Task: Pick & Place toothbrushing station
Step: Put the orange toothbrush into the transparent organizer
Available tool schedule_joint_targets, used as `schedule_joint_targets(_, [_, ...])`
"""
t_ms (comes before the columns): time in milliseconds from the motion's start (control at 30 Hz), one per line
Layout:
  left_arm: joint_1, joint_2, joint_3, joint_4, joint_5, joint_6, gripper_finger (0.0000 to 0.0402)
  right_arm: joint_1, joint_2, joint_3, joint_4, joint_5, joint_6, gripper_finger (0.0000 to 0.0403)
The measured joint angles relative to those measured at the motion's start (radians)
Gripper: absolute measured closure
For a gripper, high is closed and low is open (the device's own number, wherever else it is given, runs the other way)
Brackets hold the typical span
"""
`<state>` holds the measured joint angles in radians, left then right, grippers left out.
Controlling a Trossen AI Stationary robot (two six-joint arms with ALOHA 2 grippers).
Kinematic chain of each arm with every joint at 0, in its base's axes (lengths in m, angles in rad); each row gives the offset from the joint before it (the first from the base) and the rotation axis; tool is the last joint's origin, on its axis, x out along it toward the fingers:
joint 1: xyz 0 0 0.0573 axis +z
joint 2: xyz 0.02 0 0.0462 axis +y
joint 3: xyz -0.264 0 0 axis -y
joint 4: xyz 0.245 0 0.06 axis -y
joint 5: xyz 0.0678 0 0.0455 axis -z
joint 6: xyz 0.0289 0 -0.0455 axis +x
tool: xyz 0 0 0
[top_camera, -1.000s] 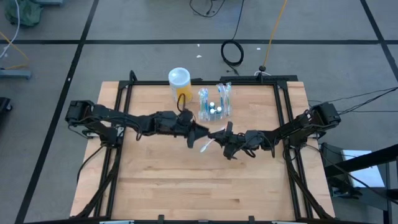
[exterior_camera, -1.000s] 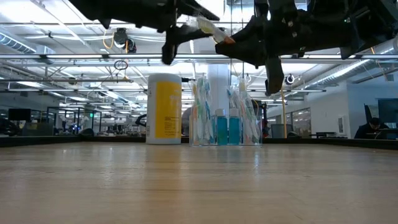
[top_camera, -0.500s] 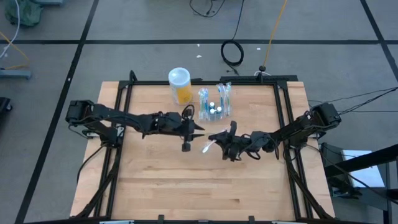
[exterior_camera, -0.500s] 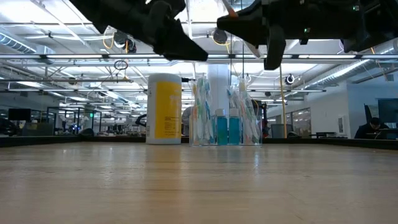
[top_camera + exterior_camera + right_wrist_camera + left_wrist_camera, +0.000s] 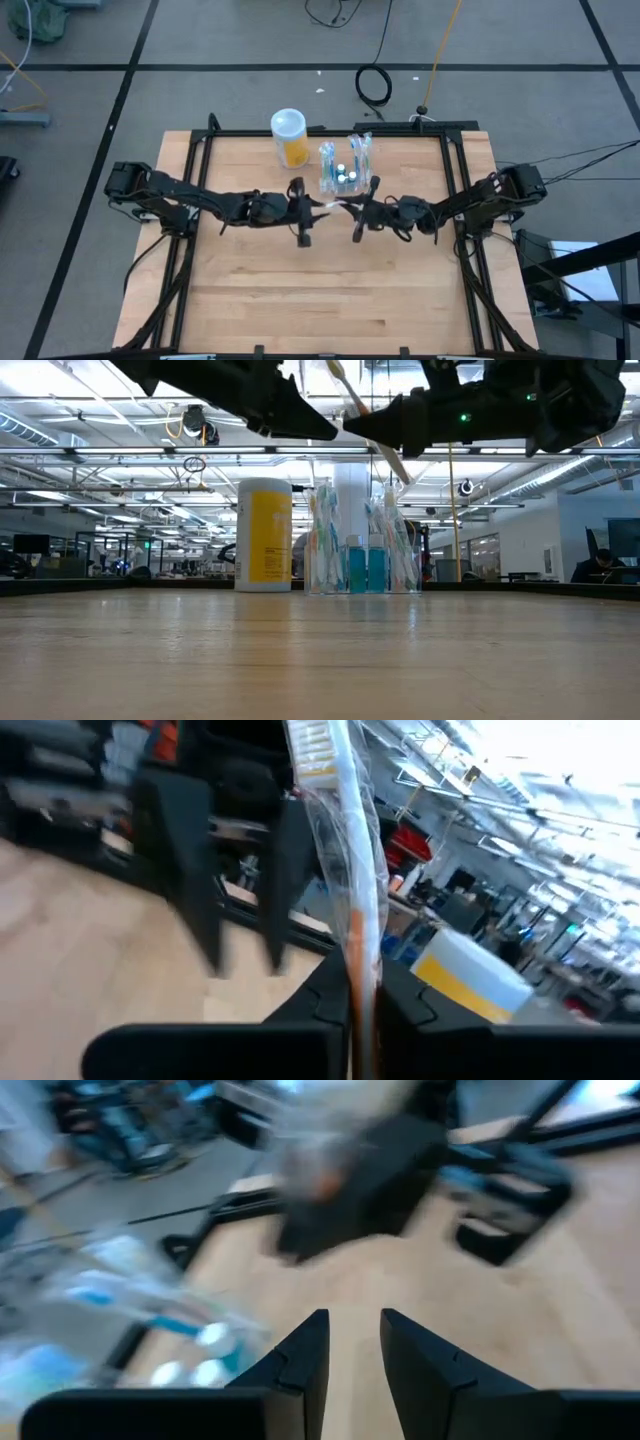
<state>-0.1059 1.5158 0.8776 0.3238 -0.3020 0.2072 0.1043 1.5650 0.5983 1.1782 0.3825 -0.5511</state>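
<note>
I have the right gripper (image 5: 356, 212) clamped on a wrapped toothbrush (image 5: 340, 840), held above the worktop (image 5: 330, 290) just in front of the toothbrushing station (image 5: 346, 170). The station stands at the worktop's far edge beside the yellow cup (image 5: 289, 136). My left gripper (image 5: 352, 1342) hovers nearby, fingers slightly apart, holding nothing.

The low, clear plastic toothbrushing station (image 5: 345, 168) (image 5: 364, 555) stood upright at the far middle of the wooden worktop (image 5: 330, 300), holding wrapped toothbrushes upright and three blue, white-capped tubes between them.
</note>
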Motion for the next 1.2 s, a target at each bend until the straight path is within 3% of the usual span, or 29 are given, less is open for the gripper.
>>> schedule_joint_targets(100, [0.005,0.000,0.000,0.022,-0.045,-0.004,0.0302,-0.022,0.000,0.000,-0.004,-0.093,0.075,0.0396])
schedule_joint_targets(267, [0.009,0.000,0.000,0.092,0.043,0.017,0.0281,-0.061,0.000,0.000,-0.003,-0.284,0.189,0.0387])
schedule_joint_targets(467, [0.005,0.001,0.000,0.157,0.067,0.027,0.0228,-0.093,0.000,0.000,-0.030,-0.290,0.267,0.0396])
schedule_joint_targets(600, [0.019,0.001,0.000,0.187,0.085,0.037,0.0198,-0.104,0.000,0.000,-0.027,-0.396,0.284,0.0393])
schedule_joint_targets(733, [0.034,0.001,0.000,0.250,0.218,0.024,0.0189,-0.104,0.000,0.000,-0.026,-0.408,0.283,0.0387])
schedule_joint_targets(900, [0.034,0.001,0.000,0.274,0.252,0.021,0.0203,-0.104,0.000,0.000,-0.026,-0.408,0.281,0.0396])
schedule_joint_targets(1200, [0.045,0.001,0.000,0.271,0.249,0.020,0.0287,-0.104,0.000,0.000,-0.024,-0.407,0.278,0.0367])
